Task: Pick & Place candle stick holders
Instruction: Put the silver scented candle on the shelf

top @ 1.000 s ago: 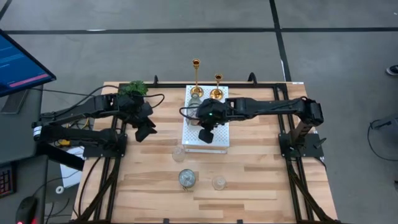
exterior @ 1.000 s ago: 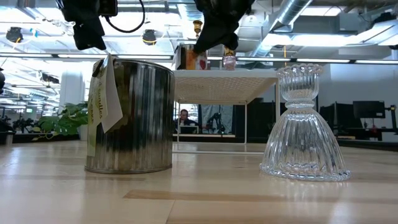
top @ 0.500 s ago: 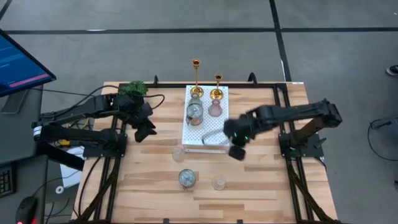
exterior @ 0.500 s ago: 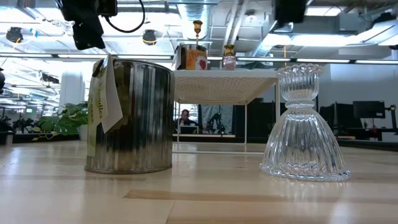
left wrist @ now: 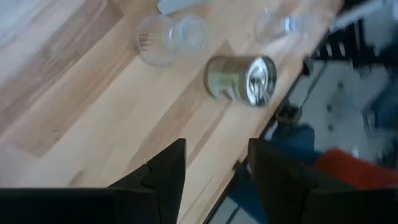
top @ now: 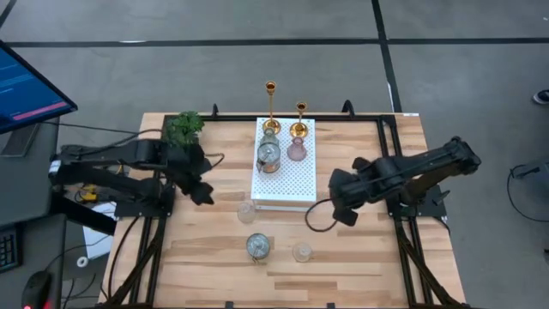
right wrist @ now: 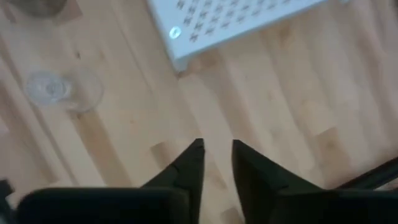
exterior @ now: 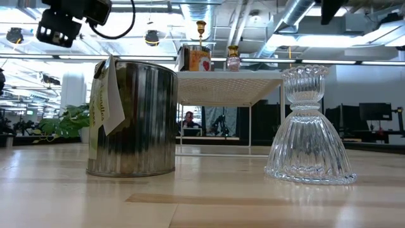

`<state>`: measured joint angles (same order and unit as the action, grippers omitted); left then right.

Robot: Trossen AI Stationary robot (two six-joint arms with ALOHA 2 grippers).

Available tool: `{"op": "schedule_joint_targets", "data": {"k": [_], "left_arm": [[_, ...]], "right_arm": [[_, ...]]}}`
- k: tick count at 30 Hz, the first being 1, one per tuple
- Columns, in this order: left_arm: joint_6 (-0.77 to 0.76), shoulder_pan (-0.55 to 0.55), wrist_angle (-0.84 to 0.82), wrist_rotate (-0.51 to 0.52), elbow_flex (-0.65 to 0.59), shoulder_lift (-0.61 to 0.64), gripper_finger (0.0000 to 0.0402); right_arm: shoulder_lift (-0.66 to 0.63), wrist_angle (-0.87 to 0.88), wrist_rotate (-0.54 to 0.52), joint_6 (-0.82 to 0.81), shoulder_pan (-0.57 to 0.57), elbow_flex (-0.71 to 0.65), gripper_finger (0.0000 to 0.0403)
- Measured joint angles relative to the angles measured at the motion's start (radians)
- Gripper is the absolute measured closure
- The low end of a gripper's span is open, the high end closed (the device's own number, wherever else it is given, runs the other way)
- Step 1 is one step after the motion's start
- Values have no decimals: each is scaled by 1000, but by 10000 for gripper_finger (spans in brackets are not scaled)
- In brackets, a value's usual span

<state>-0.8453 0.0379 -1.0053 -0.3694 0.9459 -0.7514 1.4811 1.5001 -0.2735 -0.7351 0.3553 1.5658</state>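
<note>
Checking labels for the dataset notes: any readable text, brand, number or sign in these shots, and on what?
None can be read.
Paper tag on the silvery tin holder: print along its edge, too small and edge-on to read.
Red-labelled holder on the white dotted board: marking too small.
Monitor beside the table: coloured bars only.

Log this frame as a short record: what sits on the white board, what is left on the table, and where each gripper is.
on board: white dotted board carries two gold candlesticks, a silvery cup and a pinkish cup
on table: silvery tin, two clear glass holders, one near the board's edge
left gripper: over the wood left of the board, open, empty
right gripper: right of the board, fingers slightly apart, empty
other: plant at the back left
</note>
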Motion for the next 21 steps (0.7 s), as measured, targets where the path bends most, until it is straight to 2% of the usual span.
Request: {"op": "schedule_joint_targets", "data": {"k": [6,12,15,21], "left_arm": [[-369,-318,193,283,0,-143,241],[-621,-545,314,413,0,-360,268],[-681,-602,398,515,0,-438,275],[-748,-603,471,642,1,-527,276]], "right_arm": [[-102,45,-130,-57,65,0,268],[-199,71,-177,-115,128,0,244],[-226,71,-191,-115,157,0,242],[-251,71,-252,-106,207,0,249]]}}
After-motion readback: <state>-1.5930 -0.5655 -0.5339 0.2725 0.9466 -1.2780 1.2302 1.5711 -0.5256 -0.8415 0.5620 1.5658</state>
